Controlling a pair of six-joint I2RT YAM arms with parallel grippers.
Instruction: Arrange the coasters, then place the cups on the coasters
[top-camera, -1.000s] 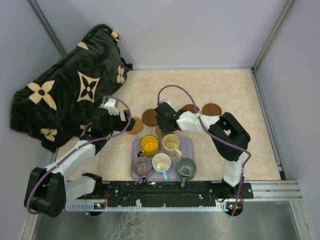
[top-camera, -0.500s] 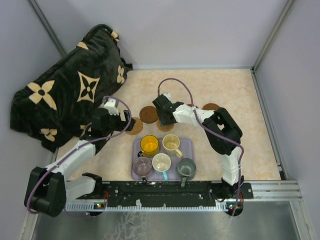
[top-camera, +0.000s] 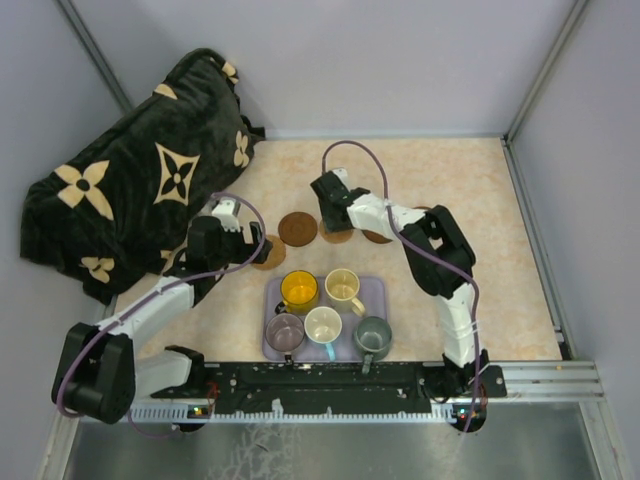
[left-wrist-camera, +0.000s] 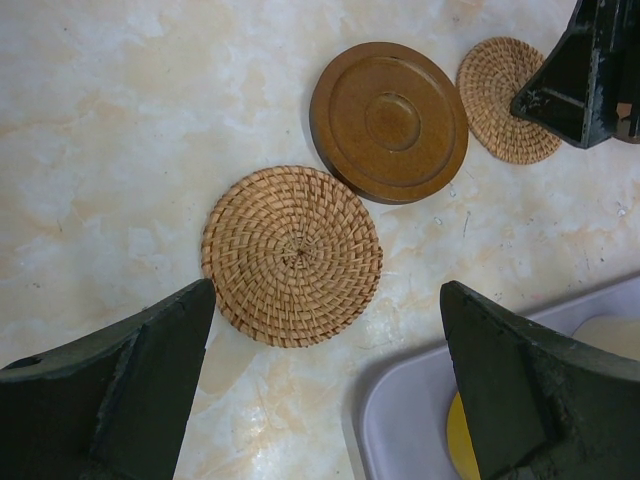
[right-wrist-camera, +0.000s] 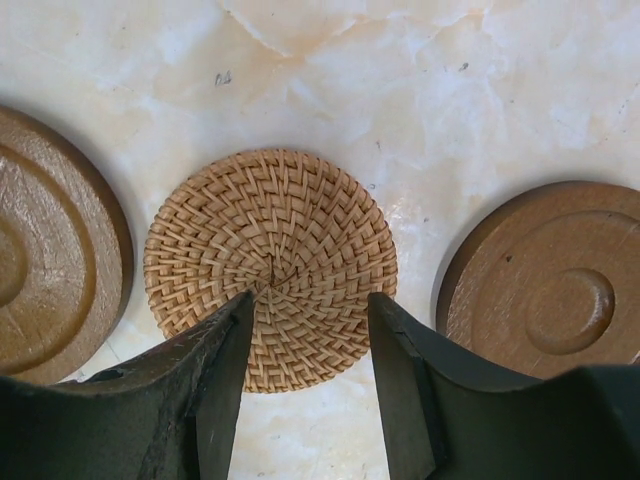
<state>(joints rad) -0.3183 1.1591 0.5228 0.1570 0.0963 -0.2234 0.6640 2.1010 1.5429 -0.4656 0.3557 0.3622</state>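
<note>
My right gripper (right-wrist-camera: 308, 302) half-open, nothing clamped, tips over the round woven rattan coaster (right-wrist-camera: 270, 240)'s near edge; brown wooden discs (right-wrist-camera: 545, 290) flank it. I'd press lightly, slide straight, avoid both neighbours. Left gripper (left-wrist-camera: 325, 292) wide open, empty, another woven coaster (left-wrist-camera: 292, 250) below between its fingers.

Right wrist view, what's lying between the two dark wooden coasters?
A round woven coaster, lying flat, with bare tabletop separating it from the wooden coaster on the picture's left and the wooden coaster on its right. The right wrist view shows this.
</note>
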